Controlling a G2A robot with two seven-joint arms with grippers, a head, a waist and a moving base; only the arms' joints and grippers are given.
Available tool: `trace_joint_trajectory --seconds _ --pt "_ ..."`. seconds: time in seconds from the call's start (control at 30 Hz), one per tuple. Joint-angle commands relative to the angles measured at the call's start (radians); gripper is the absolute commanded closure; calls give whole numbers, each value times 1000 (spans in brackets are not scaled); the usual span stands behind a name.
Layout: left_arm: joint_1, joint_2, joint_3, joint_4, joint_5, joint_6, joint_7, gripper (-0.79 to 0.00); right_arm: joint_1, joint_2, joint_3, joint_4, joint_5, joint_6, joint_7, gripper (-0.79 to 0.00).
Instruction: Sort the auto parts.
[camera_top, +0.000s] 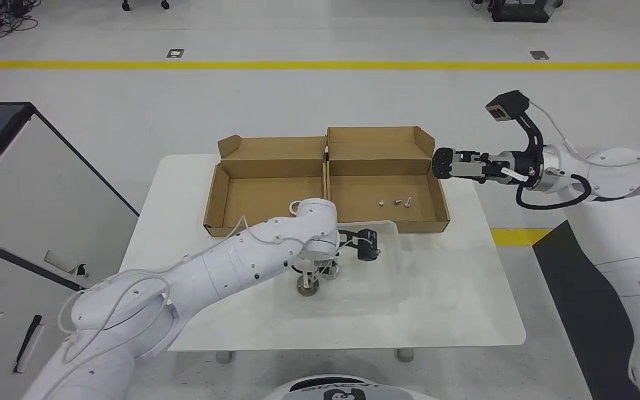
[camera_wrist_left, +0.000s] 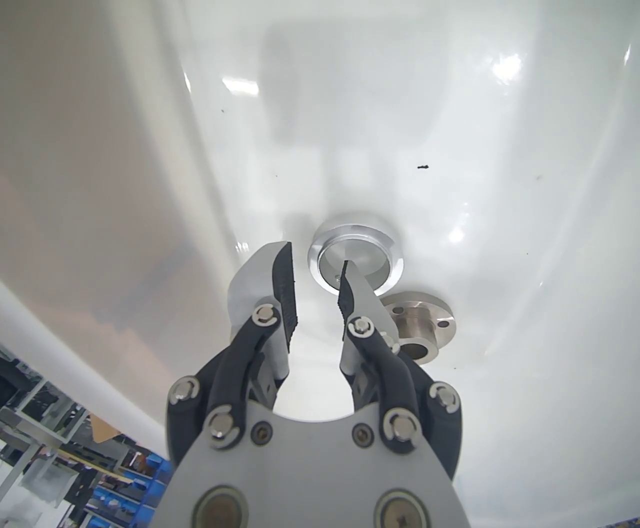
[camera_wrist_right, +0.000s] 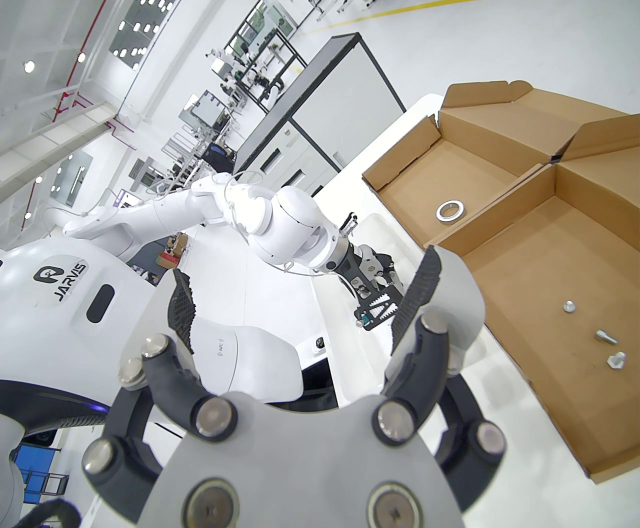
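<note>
Left end effector (camera_wrist_left: 313, 257) released over one ring (camera_wrist_left: 327, 239), one flange (camera_wrist_left: 436, 311), right end effector (camera_wrist_right: 304, 267) released, one boxed washer (camera_wrist_right: 451, 210), three fasteners (camera_wrist_right: 606, 337).

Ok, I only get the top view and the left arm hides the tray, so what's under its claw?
Observer: Two metal parts, a silver collar and a flanged hub right beside it.
Operator: Gripping either?
Observer: No, the left claw is open, one fingertip over the collar's hollow.
Operator: Anything sorted that I miss?
Observer: A flat ring lies in the cardboard box nearer that arm.
</note>
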Motion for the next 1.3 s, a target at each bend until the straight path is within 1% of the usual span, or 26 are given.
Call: trace_joint_trajectory --seconds 0.0,0.3,0.63,0.73,0.77,0.8,0.83,0.87,1.1,1.27 --pt "1 -4 0 10 3 -3 3 -225 0 0 0 0 0 0 0 -785" --pt "4 -23 -2 50 -6 -28 3 -228 0 0 0 0 0 0 0 -785" --pt "5 -32 -4 69 4 -28 4 -228 0 0 0 0 0 0 0 -785" --pt "8 -36 5 75 6 -30 5 -209 0 0 0 0 0 0 0 -785" --pt "8 -38 7 77 4 -30 5 -197 0 0 0 0 0 0 0 -785" --pt "8 -39 9 78 4 -30 6 -166 0 0 0 0 0 0 0 -785" --pt "7 -40 10 79 3 -31 6 -108 0 0 0 0 0 0 0 -785" --pt "6 -41 11 80 2 -30 6 0 0 0 0 0 0 0 0 -785" --pt "3 -40 -6 65 1 -18 -5 0 0 0 0 0 0 0 0 -785" --pt "-22 -23 -38 9 -35 4 -29 0 0 0 0 0 0 0 0 -785"
